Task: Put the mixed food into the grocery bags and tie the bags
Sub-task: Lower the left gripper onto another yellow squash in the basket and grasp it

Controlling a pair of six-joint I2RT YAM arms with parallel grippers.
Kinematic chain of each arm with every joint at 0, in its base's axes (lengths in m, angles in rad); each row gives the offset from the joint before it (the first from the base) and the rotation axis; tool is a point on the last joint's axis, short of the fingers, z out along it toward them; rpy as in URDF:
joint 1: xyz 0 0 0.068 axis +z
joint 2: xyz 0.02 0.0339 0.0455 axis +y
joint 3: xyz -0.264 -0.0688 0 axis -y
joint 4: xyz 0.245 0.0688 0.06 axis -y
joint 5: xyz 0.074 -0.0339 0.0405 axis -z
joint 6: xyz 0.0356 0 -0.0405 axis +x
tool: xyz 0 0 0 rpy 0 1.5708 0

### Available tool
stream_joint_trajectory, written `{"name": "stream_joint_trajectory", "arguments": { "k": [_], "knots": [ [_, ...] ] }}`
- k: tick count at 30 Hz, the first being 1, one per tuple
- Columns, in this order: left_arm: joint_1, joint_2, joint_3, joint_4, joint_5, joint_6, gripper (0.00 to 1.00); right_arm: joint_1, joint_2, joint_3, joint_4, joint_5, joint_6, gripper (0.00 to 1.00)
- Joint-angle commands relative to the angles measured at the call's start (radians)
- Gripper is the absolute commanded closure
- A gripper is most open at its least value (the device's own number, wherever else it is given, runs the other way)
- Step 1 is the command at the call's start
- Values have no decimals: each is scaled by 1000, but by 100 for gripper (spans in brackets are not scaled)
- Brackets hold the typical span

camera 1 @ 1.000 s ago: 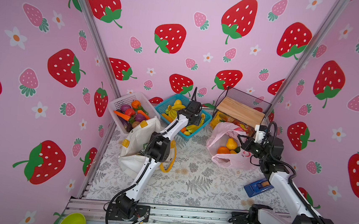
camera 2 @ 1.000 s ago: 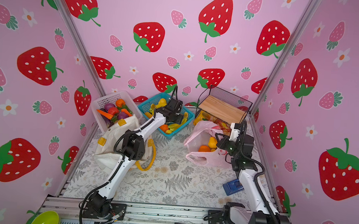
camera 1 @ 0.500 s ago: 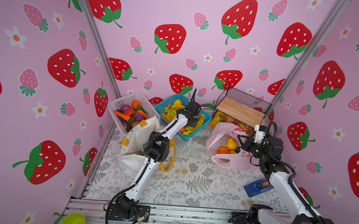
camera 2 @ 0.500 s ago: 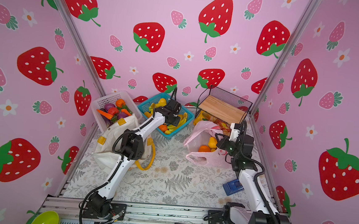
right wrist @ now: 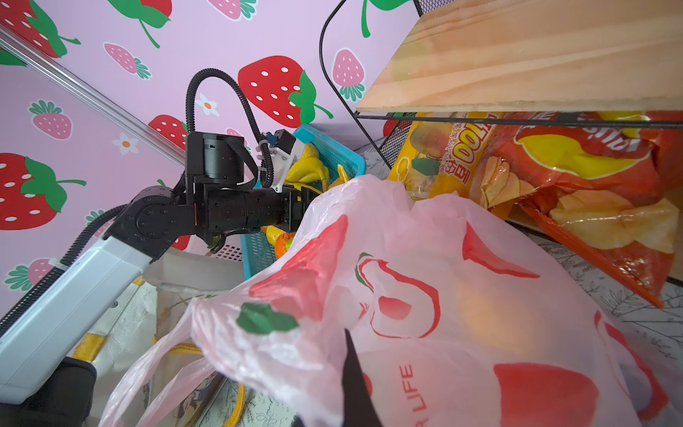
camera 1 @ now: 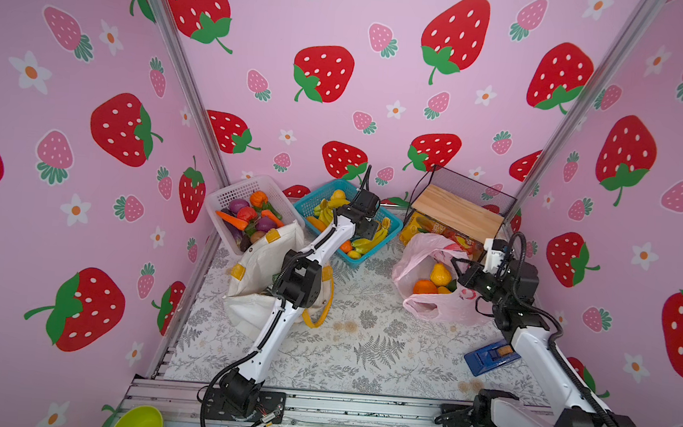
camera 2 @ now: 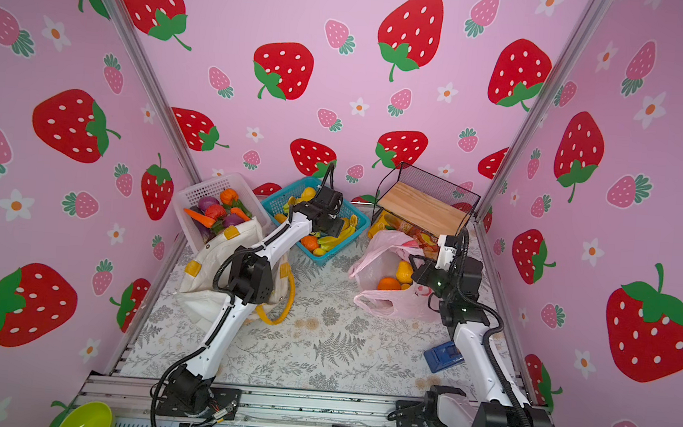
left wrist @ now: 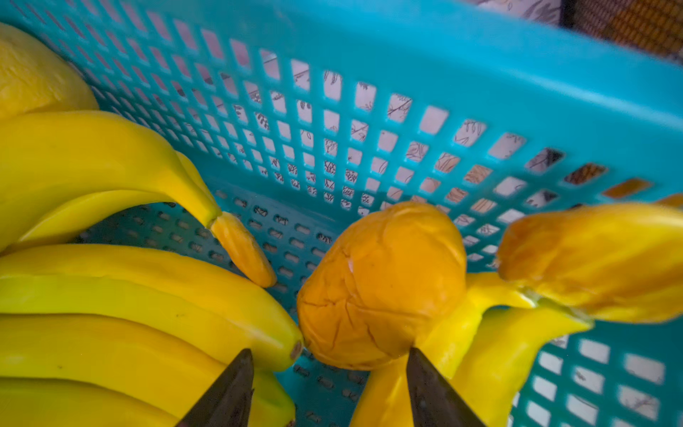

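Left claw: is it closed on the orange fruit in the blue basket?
No. In the left wrist view the left claw stands open, tips apart, with the orange fruit ahead of them in the blue basket.

Along the back wall, left to right in both top views, stand 3 things: the vegetable basket (camera 1: 242,186), the banana basket (camera 1: 307,205) just beside it, and the shelf rack (camera 1: 459,209). Snack packets (camera 1: 448,233) lie under the rack's board. On the table (camera 1: 363,341), the tote (camera 1: 258,264) lies in front of the vegetable basket, its mouth against that basket's front wall. The plastic bag (camera 1: 432,309) sits in front of the rack. In it lie a pear (camera 1: 440,273) and, just in front of the pear, a round fruit (camera 1: 425,287). A small box (camera 1: 489,356) lies in front of the bag, nearer the right wall. A bowl (camera 1: 138,423) sits front left, past the table's front rail. The left gripper (left wrist: 329,388) is inside the banana basket, among the bananas (left wrist: 111,295). The right gripper (camera 1: 459,272) is at the bag's right rim.
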Motion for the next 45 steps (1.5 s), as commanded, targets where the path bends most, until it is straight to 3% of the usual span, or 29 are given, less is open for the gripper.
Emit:
{"name": "stream_joint_trajectory", "arguments": {
  "k": [1,14,24,38,45],
  "knots": [
    [10,52,39,46,35,30,33,-7,5,-10,27,-6,-9,100],
    [20,78,40,173,152,78,27,-7,7,-9,30,-7,-6,100],
    [19,85,43,255,155,67,27,-9,6,-10,29,-7,-8,100],
    [28,79,55,291,202,37,54,-7,-3,-14,21,4,-13,100],
    [26,-163,-150,361,185,3,64,-8,3,-11,22,3,-11,100]
  ]
}}
